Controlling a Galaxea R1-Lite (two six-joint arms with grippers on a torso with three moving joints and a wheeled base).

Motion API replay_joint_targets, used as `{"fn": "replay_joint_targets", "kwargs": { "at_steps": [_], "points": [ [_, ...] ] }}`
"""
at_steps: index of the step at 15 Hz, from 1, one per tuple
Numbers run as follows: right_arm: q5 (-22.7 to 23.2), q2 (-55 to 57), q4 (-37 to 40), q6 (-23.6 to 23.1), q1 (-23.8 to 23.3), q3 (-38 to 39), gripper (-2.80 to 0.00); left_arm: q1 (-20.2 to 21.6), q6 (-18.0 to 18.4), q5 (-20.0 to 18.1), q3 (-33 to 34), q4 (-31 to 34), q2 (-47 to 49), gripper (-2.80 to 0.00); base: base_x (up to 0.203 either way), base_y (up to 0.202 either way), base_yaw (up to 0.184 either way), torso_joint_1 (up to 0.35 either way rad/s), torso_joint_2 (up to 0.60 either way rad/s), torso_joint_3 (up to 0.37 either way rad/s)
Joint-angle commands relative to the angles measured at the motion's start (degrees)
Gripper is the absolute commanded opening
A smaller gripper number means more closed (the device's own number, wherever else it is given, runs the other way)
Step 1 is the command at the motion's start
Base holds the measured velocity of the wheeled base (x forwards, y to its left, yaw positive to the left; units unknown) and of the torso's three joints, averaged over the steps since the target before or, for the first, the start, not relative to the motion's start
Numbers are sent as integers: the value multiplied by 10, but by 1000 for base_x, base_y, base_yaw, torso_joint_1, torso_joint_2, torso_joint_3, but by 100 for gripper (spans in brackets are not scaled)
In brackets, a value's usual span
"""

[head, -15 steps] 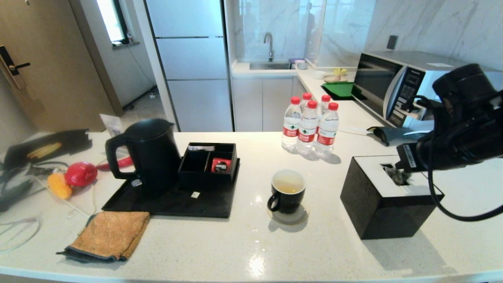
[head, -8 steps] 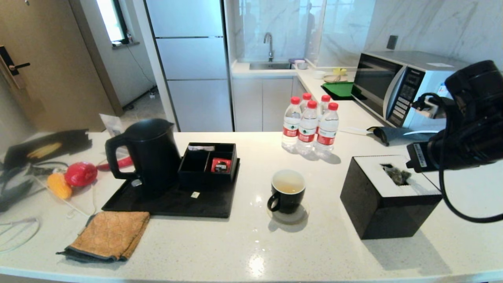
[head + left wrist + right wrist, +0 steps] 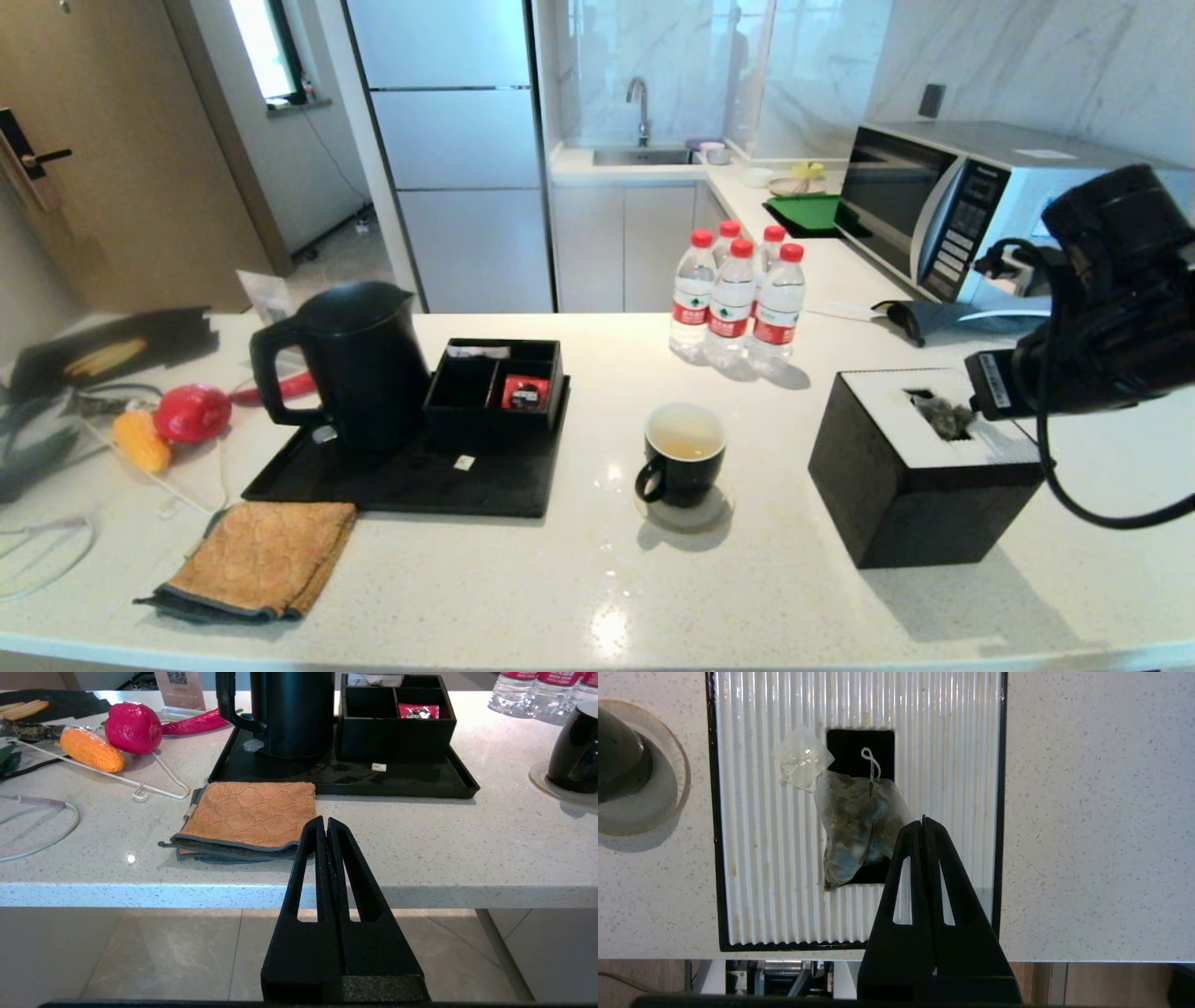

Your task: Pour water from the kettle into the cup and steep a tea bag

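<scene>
Right pincer [image 3: 923, 820] closed above tea bag [image 3: 859, 821], pointing down

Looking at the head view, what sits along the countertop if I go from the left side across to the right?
Red pepper-like toy → folded orange cloth → tall matte black kettle → black compartment box holding a red sachet → glossy black cup with white inside → red-capped plastic bottles → black cube tissue box with white ribbed top.
</scene>
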State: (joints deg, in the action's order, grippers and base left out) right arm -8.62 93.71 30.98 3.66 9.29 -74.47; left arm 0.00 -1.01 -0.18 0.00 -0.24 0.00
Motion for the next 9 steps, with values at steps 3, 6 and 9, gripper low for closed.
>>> {"fn": "replay_joint_targets", "kwargs": {
  "at_steps": [3, 6, 9],
  "points": [
    [0, 9, 2, 0, 5, 1, -280, 0, 0, 0, 0, 0, 1, -280, 0, 0, 0, 0, 0, 0],
    [1, 11, 2, 0, 14, -1, -280, 0, 0, 0, 0, 0, 0, -280, 0, 0, 0, 0, 0, 0],
    [1, 10, 1, 1, 25, -3, -280, 0, 0, 0, 0, 0, 1, -280, 0, 0, 0, 0, 0, 0]
  ]
}}
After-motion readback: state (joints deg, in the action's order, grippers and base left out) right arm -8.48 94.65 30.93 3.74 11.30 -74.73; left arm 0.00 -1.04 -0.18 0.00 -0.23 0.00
